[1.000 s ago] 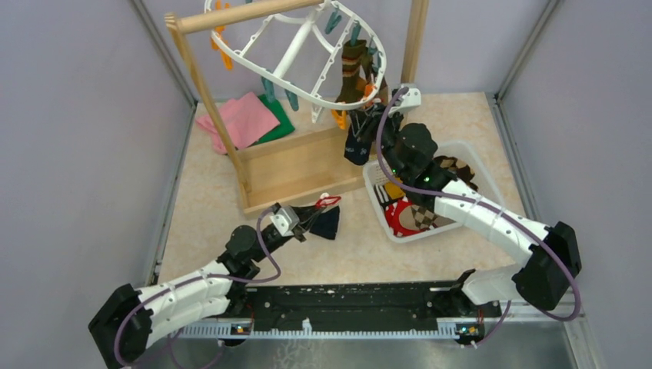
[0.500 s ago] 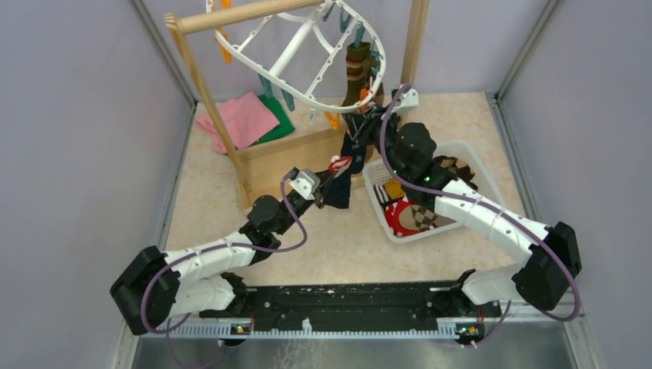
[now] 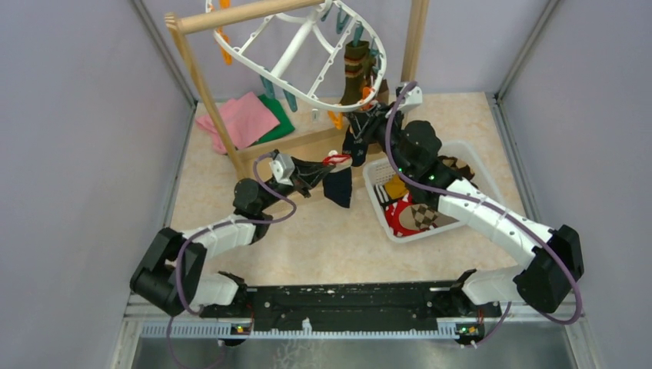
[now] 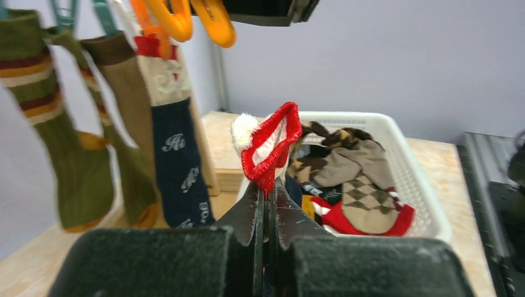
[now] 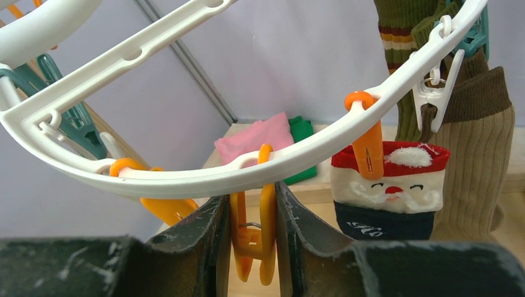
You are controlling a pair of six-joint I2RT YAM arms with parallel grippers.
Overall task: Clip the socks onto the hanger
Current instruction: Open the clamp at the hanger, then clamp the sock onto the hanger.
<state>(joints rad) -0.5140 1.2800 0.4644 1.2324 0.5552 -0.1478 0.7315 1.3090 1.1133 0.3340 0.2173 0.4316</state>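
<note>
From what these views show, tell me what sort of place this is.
Probably a robot test cell, not a home: plain partition walls box in a small tabletop, and the laundry is staged, just a clip hanger on a wooden rack and a basket of socks.

The beige speckled table (image 3: pixel 307 238) I work over carries a wooden rack (image 3: pixel 300 165) toward the back. A pink cloth (image 3: pixel 242 119) overlaps a green cloth (image 3: pixel 278 123) beside its left post, and a white basket (image 3: pixel 378 201) sits on my right.
</note>
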